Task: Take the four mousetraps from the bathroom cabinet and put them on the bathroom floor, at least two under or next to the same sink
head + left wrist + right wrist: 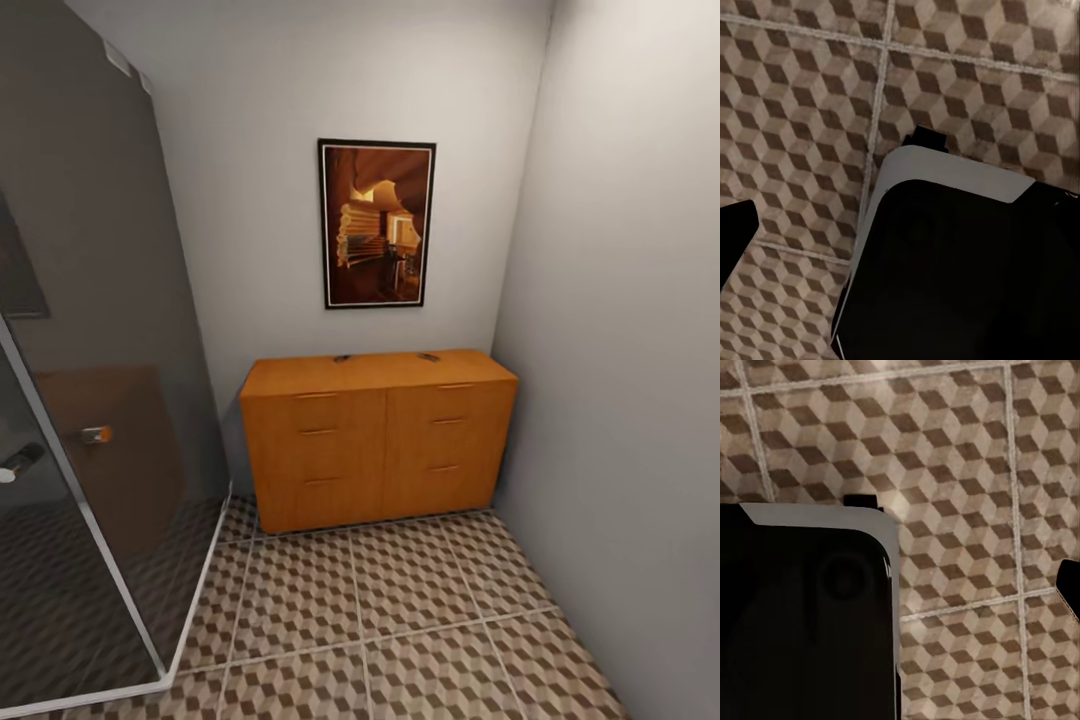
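Wrist views: jaw state of either arm cannot be told — both hang over bathroom floor (802,112), nothing held. Mousetraps (342,357) far ahead and above them on cabinet (378,440) top; two show, neither arm nearer.

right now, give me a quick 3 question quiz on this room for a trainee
1. True or false: two small dark items, one and another, lie on top of the cabinet.
2. What hangs on the wall above the cabinet? A) mirror B) framed picture C) shelf
3. Fill in: the bathroom floor tiles carry a ____ pattern.

Key: 1 true. 2 B. 3 cube.
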Robot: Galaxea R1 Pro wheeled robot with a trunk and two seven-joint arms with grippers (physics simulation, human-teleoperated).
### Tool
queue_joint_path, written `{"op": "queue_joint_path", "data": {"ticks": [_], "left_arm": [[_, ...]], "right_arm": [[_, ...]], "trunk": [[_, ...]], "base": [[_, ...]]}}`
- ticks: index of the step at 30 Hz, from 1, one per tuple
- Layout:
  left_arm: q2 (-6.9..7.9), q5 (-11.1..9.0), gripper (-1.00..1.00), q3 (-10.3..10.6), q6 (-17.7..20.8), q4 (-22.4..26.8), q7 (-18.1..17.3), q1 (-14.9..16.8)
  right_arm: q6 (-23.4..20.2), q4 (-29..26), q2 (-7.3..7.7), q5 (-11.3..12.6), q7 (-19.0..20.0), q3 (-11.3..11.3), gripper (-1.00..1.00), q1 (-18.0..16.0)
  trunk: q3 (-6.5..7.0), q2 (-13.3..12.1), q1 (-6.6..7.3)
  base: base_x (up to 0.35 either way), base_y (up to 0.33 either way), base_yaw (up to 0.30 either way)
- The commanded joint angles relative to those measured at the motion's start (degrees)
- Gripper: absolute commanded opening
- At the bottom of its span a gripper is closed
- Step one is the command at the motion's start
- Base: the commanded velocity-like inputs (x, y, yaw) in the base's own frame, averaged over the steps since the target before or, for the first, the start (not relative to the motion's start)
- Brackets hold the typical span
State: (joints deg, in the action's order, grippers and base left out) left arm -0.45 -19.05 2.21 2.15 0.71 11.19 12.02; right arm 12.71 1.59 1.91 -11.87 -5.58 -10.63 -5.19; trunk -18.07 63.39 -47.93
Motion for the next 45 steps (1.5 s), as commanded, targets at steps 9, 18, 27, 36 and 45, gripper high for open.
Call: {"op": "queue_joint_path", "data": {"ticks": [9, 18, 27, 36, 45], "left_arm": [[0.01, -0.29, 1.0, 0.25, 0.23, 0.08, 0.23, 0.02], [0.01, -0.35, 1.0, 0.18, 0.2, 0.08, 0.23, 0.02], [0.07, -0.32, 1.0, 0.16, 0.1, 0.08, 0.23, 0.02], [0.1, -0.3, 1.0, 0.16, -0.02, 0.08, 0.23, 0.02], [0.17, -0.26, 1.0, 0.16, -0.04, 0.08, 0.23, 0.02]], "right_arm": [[0.3, 0.17, -0.03, -0.69, -0.22, -0.45, 1.0, -0.08], [0.3, 0.17, -0.06, -0.69, -0.22, -0.43, 1.0, -0.05], [0.3, 0.17, -0.07, -0.69, -0.22, -0.45, 1.0, -0.08], [0.3, 0.17, -0.06, -0.69, -0.22, -0.43, 1.0, -0.08], [0.3, 0.17, -0.02, -0.71, -0.22, -0.39, 1.0, -0.07]], "trunk": [[-0.07, 0.04, -0.04], [-0.07, 0.04, -0.04], [-0.07, 0.04, -0.04], [-0.07, 0.04, -0.04], [-0.07, 0.04, -0.04]], "base": [[0.325, 0.0, 0.0], [0.325, 0.0, 0.0], [0.325, 0.0, 0.0], [0.325, 0.0, 0.0], [0.325, 0.0, 0.0]]}}
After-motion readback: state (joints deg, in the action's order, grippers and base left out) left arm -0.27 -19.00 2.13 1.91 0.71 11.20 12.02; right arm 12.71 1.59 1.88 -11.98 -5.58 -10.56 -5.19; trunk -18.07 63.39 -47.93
